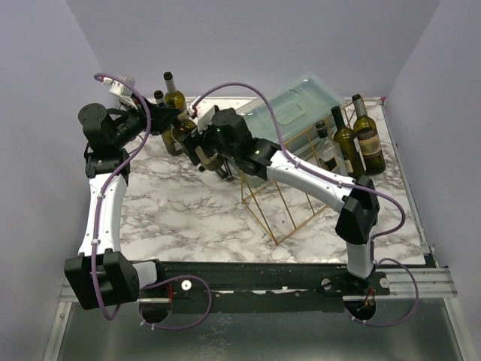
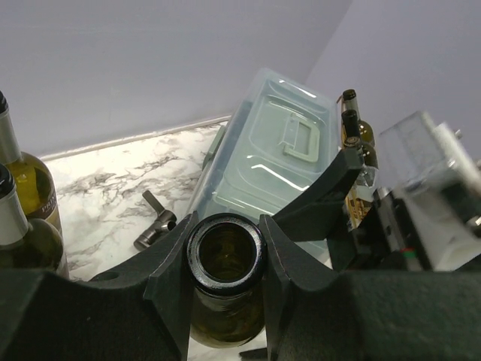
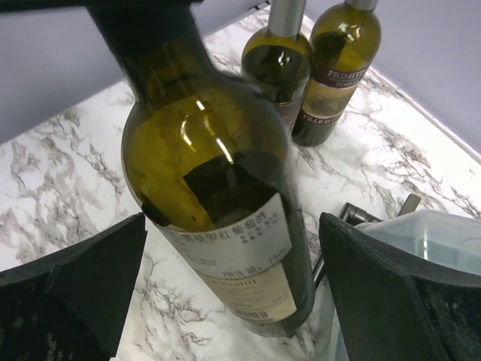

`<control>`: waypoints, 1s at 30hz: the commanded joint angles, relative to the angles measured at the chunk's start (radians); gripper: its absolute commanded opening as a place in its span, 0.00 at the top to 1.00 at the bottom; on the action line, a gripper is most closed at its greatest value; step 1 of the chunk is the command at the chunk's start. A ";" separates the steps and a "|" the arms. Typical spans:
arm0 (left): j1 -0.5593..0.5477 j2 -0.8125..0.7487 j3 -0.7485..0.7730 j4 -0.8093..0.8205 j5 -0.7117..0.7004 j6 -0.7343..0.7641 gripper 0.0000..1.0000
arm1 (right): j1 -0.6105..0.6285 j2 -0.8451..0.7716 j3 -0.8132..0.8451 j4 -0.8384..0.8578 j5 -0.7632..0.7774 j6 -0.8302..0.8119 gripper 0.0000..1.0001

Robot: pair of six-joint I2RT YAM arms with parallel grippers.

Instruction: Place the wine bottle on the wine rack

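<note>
With your left gripper (image 2: 225, 259) pinching the neck of the wine bottle (image 3: 214, 188) in the top view's upper left, left of the wine rack (image 1: 301, 229), and your right gripper (image 3: 233, 282) spread around its belly, treat it as slick, fragile glass and close on the label.

Left arm (image 1: 104, 214): a white tube is sitting between big black joints (image 1: 357, 214).
Right arm (image 1: 308, 177): it is looking just the same.
Cables (image 1: 240, 83): thin purple ones are looping along both arms.
Left pincer (image 2: 225, 254), right pincer (image 3: 233, 293): both are showing chunky black fingers (image 3: 71, 289).
</note>
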 commanded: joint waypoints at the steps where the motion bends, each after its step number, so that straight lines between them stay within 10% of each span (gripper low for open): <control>1: 0.008 -0.022 0.012 0.122 0.029 -0.045 1.00 | 0.023 0.063 0.043 0.044 0.040 -0.050 0.00; 14: 0.007 -0.013 0.010 0.140 0.035 -0.065 1.00 | 0.028 0.126 0.060 0.148 0.066 -0.019 0.08; 19: 0.007 -0.011 0.009 0.143 0.032 -0.068 1.00 | 0.028 0.111 0.028 0.187 0.066 -0.003 0.56; 23: 0.007 -0.015 0.006 0.145 0.024 -0.070 0.43 | 0.028 0.070 -0.049 0.214 0.077 0.025 0.99; 30: 0.013 -0.029 -0.005 0.149 -0.008 -0.071 0.10 | 0.028 -0.016 -0.200 0.230 -0.020 0.139 0.99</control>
